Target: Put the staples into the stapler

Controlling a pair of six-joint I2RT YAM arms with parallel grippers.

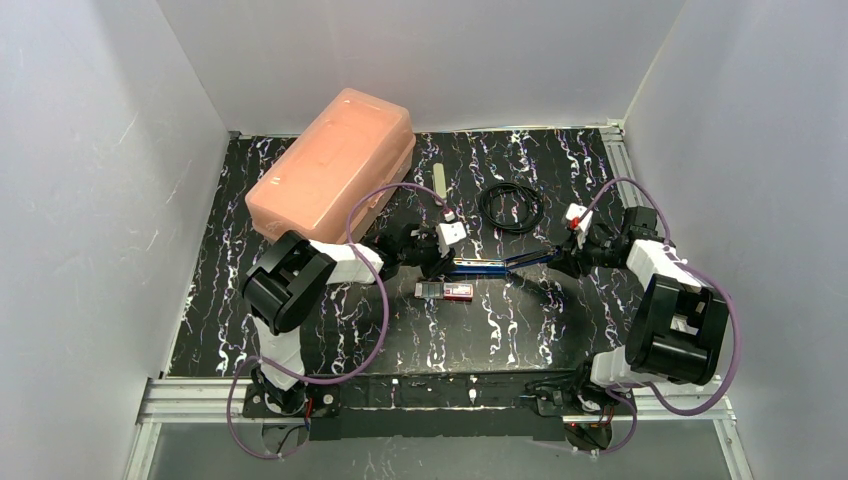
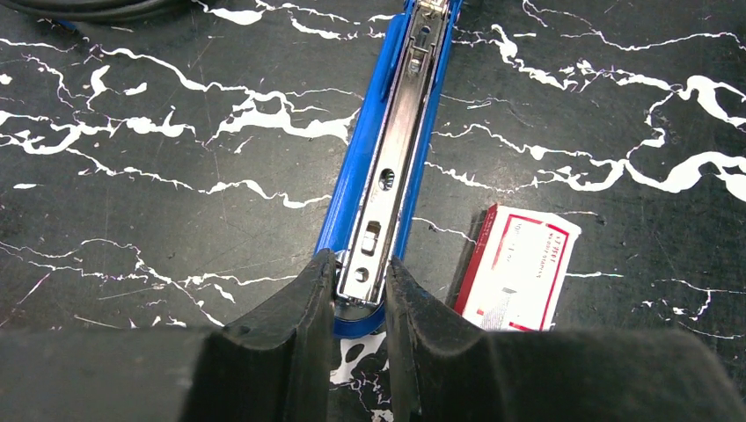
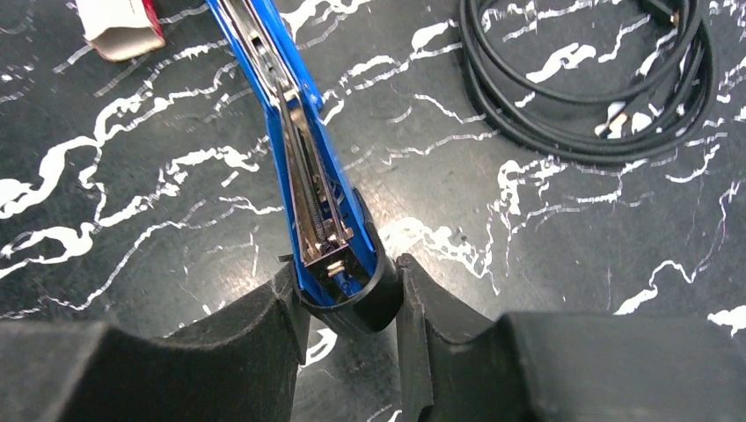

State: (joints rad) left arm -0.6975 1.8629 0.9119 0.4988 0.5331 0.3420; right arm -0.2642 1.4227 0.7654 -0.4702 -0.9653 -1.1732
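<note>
Clamped endwise by left gripper (image 2: 361,271) and right gripper (image 3: 347,277) (staples (image 2: 515,268) beside); keep stapler (image 1: 487,266) flat, channel upward.

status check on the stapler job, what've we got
Left tool and right tool each clamp one end of the stapler, opened flat. Staple box beside it, untouched. Cable coil lies apart.

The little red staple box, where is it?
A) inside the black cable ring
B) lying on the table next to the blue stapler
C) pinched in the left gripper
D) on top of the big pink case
B: the staple box lies flat on the table right beside the blue stapler; the left gripper and right gripper hold the stapler's ends instead.
</note>
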